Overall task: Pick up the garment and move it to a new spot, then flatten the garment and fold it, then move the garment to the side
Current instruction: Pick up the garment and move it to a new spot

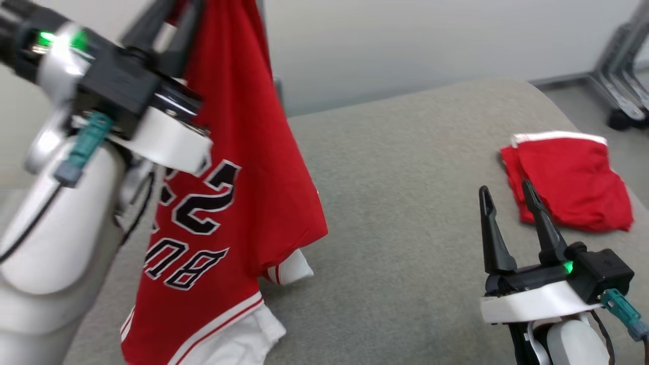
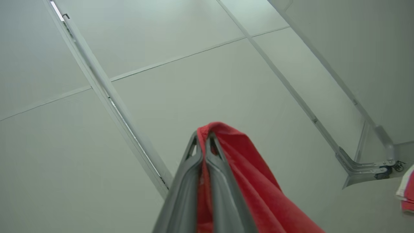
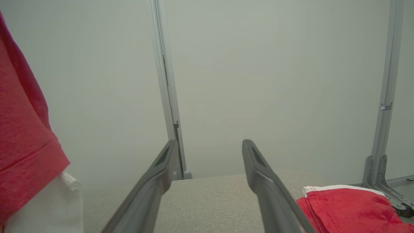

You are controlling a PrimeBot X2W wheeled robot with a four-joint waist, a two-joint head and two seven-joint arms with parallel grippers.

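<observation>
The garment (image 1: 238,152) is a red jersey with black, white-edged lettering and white trim. It hangs upside down from my raised left gripper (image 1: 167,25) at the upper left of the head view. Its white lower end rests on the grey table (image 1: 405,203). In the left wrist view my left gripper (image 2: 203,136) is shut on a red fold of the garment (image 2: 252,181), against the pale wall. My right gripper (image 1: 507,195) stands open low at the right, nothing between its fingers. In the right wrist view my right gripper (image 3: 210,145) points at the wall, with the hanging garment (image 3: 22,136) at the left edge.
A second red garment (image 1: 568,182), folded with a white band, lies on the table's right side just beyond my right fingers; the same folded red garment (image 3: 349,207) shows lower right. A metal frame foot (image 1: 621,101) stands on the floor past the table's far right corner.
</observation>
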